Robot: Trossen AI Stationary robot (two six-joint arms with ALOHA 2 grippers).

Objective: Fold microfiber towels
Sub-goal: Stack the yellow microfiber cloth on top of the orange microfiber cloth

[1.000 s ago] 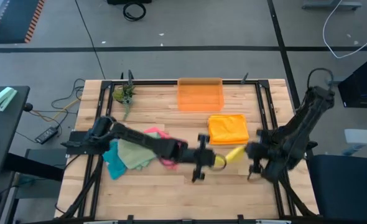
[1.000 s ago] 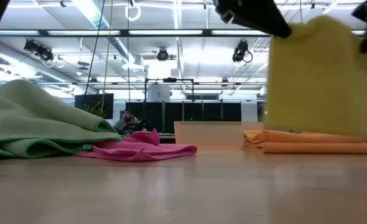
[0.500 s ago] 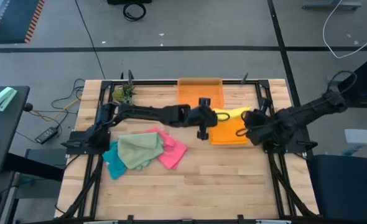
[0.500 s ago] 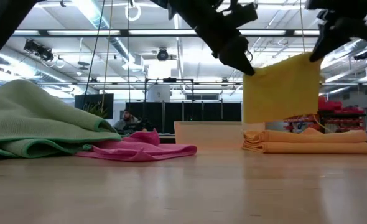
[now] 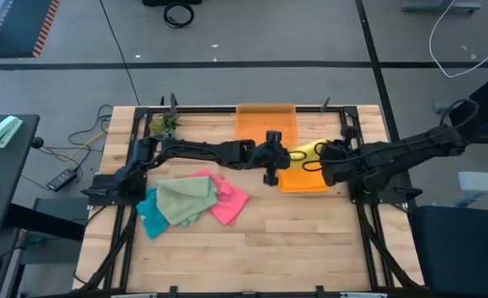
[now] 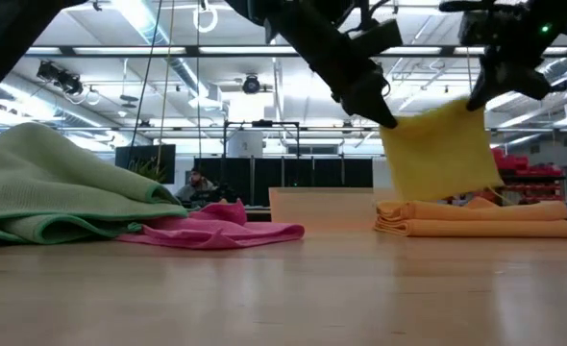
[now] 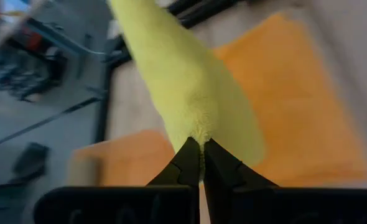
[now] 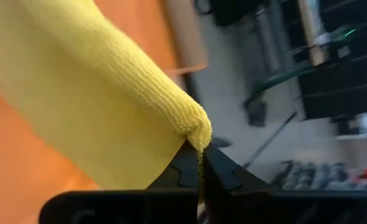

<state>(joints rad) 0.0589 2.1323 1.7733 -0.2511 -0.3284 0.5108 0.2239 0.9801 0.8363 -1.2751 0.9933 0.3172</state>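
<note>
1. Yellow towel (image 6: 440, 150) hanging in the air over the folded orange towel (image 5: 303, 175), near the orange bin (image 5: 266, 126).
2. Left gripper (image 5: 275, 160) and right gripper (image 5: 325, 163) each pinched tight on a top corner.
3. Best lowered level, edges lined up with the stack, corners let go together.

Bright overhead strip lights, soft shadows — wrist views blurred

Grey floor (image 5: 252, 37), bright ceiling lights (image 6: 139, 19)
</note>
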